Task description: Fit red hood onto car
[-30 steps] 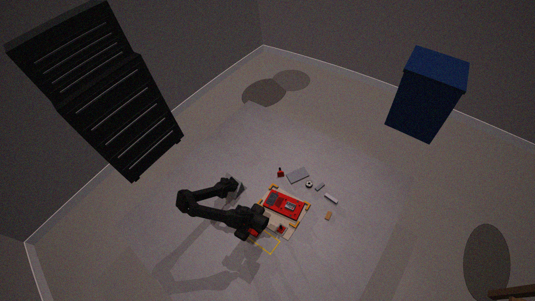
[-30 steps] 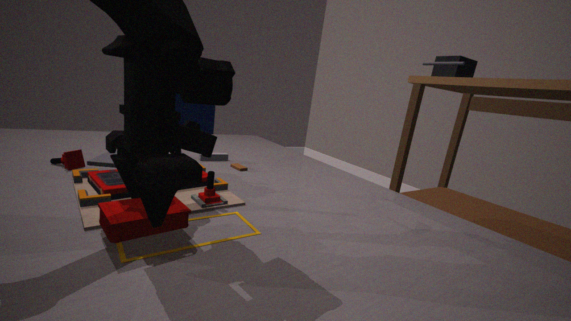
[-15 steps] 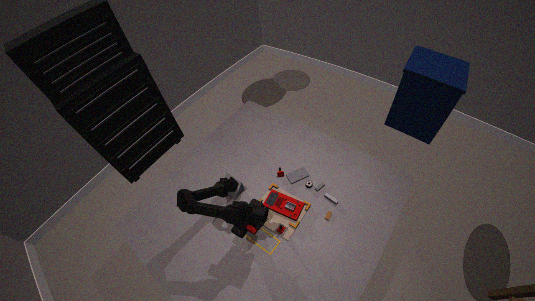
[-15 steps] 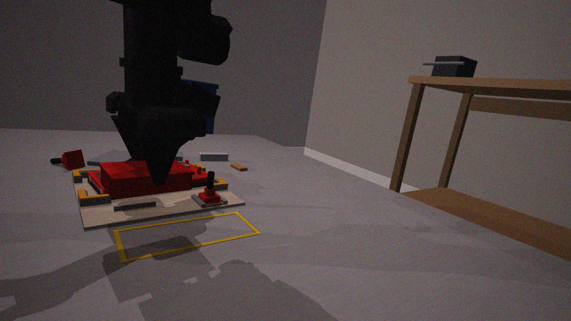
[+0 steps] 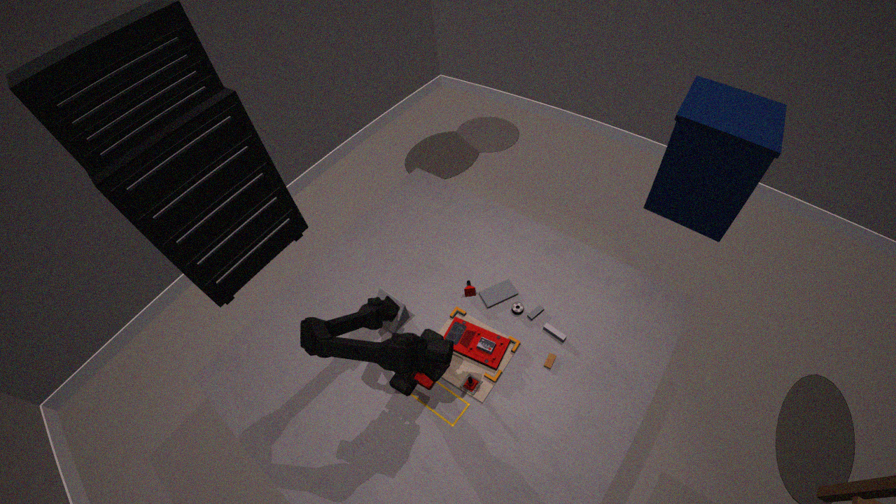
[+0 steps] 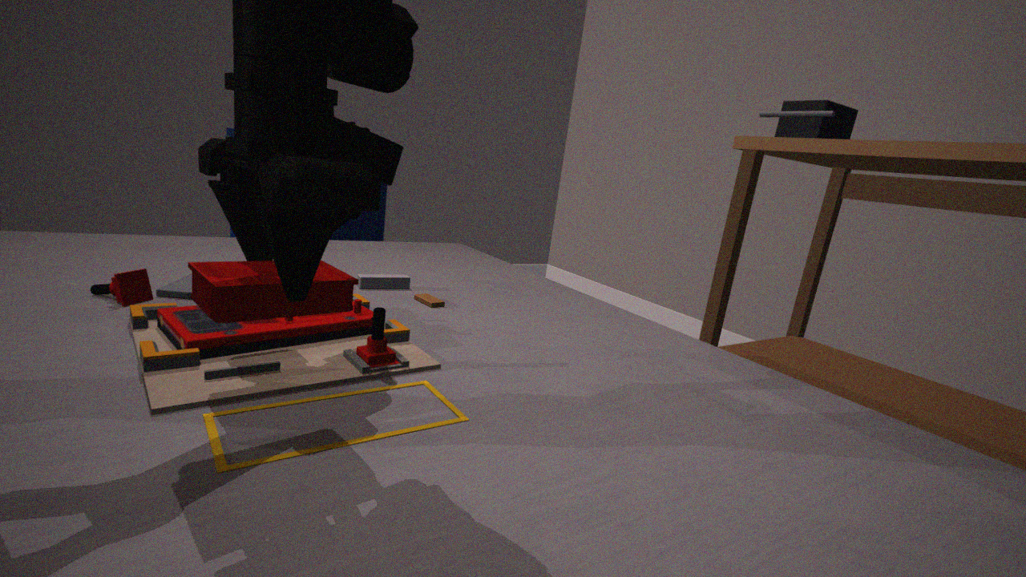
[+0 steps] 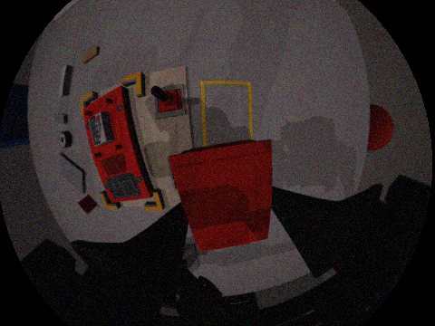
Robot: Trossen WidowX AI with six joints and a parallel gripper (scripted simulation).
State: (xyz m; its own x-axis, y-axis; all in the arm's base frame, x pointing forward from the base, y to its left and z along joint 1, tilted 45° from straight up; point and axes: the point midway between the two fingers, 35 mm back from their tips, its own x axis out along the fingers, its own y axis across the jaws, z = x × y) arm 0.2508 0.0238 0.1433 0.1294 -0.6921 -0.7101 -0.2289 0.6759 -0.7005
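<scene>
Claw [image 6: 295, 290] clamped on the red hood [image 6: 244, 290], fingers pointing straight down, one dark finger crossing the hood's near side face. Hood is lifted clear of the bench [image 6: 609, 430]; in the wrist view the hood [image 7: 227, 194] fills the middle of the frame between the fingers, flat roof toward the lens.

Landmark: the yellow outline [image 6: 329, 423] marked on the bench. Hood hangs above and just behind it, toward the jig board [image 6: 287, 373]. From the exterior view the hood overlaps the chassis [image 6: 258, 331] in line of sight; whether it is directly over the deck cannot be told from there. Top view puts the claw [image 5: 421, 379] at the outline's near corner, beside the jig rather than over the chassis [image 5: 479, 344].

Chassis sits beyond the outline on the jig board, red deck showing, engine block [image 5: 486, 344] pale grey at mid-deck. Orange corner brackets [image 6: 159, 355] frame it. Red toggle clamp [image 6: 376, 344] with a black handle stands on the board's edge closest to the outline.

Further past the jig from the outline: small red block [image 6: 131, 285], grey bar [image 6: 383, 281], wooden chip [image 6: 429, 300].
</scene>
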